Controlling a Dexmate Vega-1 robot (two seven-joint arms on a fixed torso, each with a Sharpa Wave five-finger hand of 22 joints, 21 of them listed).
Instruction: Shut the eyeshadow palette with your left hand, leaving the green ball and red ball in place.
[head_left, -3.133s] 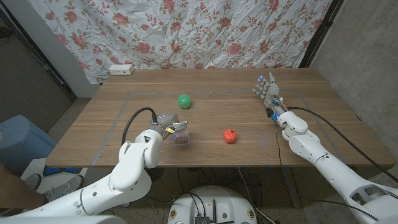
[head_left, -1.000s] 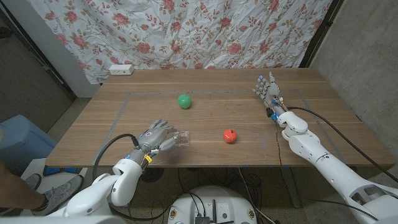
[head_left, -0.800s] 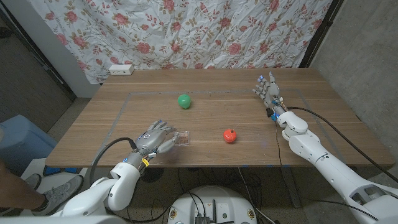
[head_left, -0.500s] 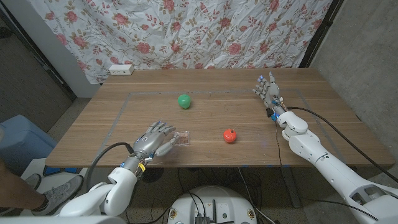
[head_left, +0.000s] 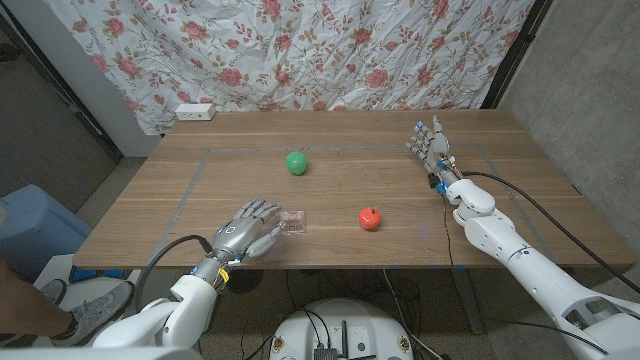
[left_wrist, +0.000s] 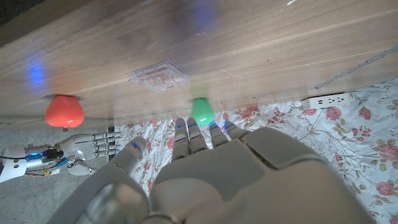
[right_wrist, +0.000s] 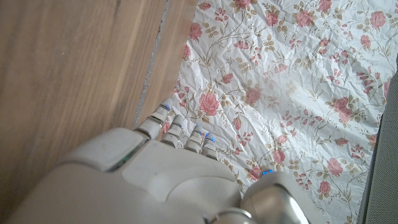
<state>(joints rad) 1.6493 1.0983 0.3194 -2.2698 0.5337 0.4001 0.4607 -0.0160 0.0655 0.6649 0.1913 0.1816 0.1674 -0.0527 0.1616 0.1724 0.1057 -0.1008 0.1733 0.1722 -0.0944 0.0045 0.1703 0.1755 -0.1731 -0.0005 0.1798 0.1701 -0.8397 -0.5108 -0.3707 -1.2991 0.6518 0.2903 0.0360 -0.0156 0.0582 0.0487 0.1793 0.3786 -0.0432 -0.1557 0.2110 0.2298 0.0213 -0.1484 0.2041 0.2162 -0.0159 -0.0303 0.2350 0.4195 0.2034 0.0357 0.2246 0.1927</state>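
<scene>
Since 3.1 s ago the left hand (head_left: 250, 228) has pulled back from over the eyeshadow palette (head_left: 293, 222) toward the near table edge, and over the last sec. it kept easing back. It now sits just beside the palette on the robot's left, fingers (head_left: 268, 232) spread and slightly curled, holding nothing; whether the fingertips touch the case can't be told from the head view. The palette lies flat and looks closed on the wooden table (head_left: 200, 180), near the front edge; in the left wrist view it shows as a clear case (left_wrist: 158, 76) w/ pinkish pans inside, apart from the fingertips. The green ball (head_left: 295, 162) sits farther back, well apart from the palette, approx. in line w/ it. The red ball (head_left: 370, 218) lies to the palette's right, near but not touching. The right hand (head_left: 430, 145) stands at the far right of the table, fingers extended and apart, gripping nothing. A floral cloth (head_left: 330, 50) hangs behind the table, and a white power strip (head_left: 195, 111) lies at the back left corner.
</scene>
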